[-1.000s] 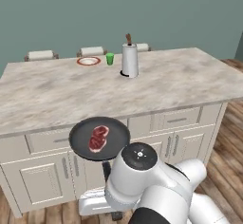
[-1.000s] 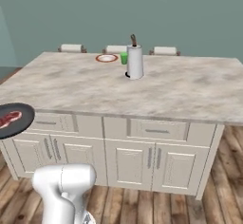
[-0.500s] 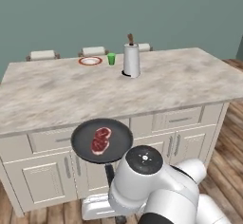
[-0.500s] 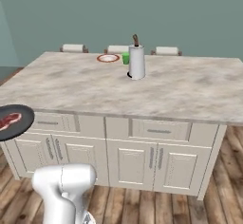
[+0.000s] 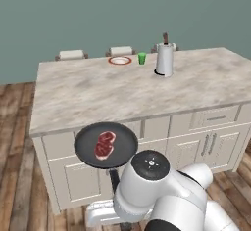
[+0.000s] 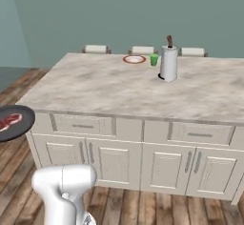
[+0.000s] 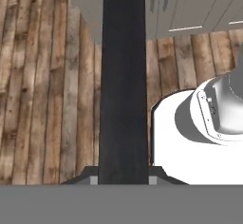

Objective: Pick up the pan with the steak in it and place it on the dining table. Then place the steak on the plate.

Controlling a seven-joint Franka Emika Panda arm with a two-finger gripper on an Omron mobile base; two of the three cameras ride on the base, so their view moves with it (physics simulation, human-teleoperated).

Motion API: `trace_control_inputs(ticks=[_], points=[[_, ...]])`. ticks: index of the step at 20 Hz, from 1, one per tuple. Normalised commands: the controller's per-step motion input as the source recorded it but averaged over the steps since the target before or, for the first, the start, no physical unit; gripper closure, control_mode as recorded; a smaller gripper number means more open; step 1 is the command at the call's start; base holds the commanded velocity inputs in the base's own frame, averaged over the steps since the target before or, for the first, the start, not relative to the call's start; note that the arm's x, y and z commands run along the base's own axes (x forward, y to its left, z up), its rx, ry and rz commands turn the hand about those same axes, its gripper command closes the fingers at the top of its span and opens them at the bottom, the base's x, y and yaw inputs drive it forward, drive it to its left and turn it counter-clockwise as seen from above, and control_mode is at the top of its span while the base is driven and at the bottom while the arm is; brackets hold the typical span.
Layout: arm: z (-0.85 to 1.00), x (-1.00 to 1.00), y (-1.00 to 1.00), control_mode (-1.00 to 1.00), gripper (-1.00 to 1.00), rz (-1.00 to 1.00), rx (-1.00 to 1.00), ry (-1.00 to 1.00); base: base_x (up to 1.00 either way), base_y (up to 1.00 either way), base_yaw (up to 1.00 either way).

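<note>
The round, shallow black frying pan (image 5: 106, 145) with its long thin black handle (image 7: 123, 83) is held in the air, level, in front of the white cabinet fronts (image 6: 119, 158) and below the edge of the pale beige marble-like table top (image 5: 137, 85). The small flat red steak with pale marbling (image 5: 104, 144) is seen lying near the middle of the pan, slightly toward its far side. In the right base view the pan (image 6: 12, 122) is cut by the left edge of the picture, with the steak (image 6: 9, 121) on it.

In the hand view the gripper (image 7: 123, 176) is closed on the handle, whose dark bar runs up between the two finger tips over the wooden floor (image 7: 42, 85); the jaws are thus gripping the pan by its handle.

The first part of the task is judged to be half done: the pan is lifted with the steak in it, but it is not yet set on the table top. The round plate with the red-orange rim and cream centre (image 5: 120, 60) stands at the far edge of the top, near a small green cup (image 5: 142, 58) and a white cylindrical holder with a dark top (image 5: 164, 58), well apart from the pan. Nothing is seen lying on the plate.

What is left, as judged: the pan is to be raised over the edge and put down on the top, then released, and the steak is to be taken out and laid on the plate.
</note>
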Motion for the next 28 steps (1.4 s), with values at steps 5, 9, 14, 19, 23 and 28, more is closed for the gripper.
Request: trace_control_inputs(ticks=[5,9,14,19,23,28], points=[[0.00,0.00,0.00,1.00,1.00,0.00,0.00,0.00,0.00,1.00,0.00],[0.00,0.00,0.00,1.00,1.00,0.00,0.00,0.00,0.00,1.00,0.00],[0.00,0.00,0.00,1.00,1.00,0.00,0.00,0.00,0.00,1.00,0.00],[0.00,0.00,0.00,1.00,1.00,0.00,0.00,0.00,0.00,0.98,0.00],[0.00,0.00,0.00,1.00,1.00,0.00,0.00,0.00,0.00,0.87,0.00],[0.00,0.00,0.00,1.00,1.00,0.00,0.00,0.00,-0.02,0.53,0.00]])
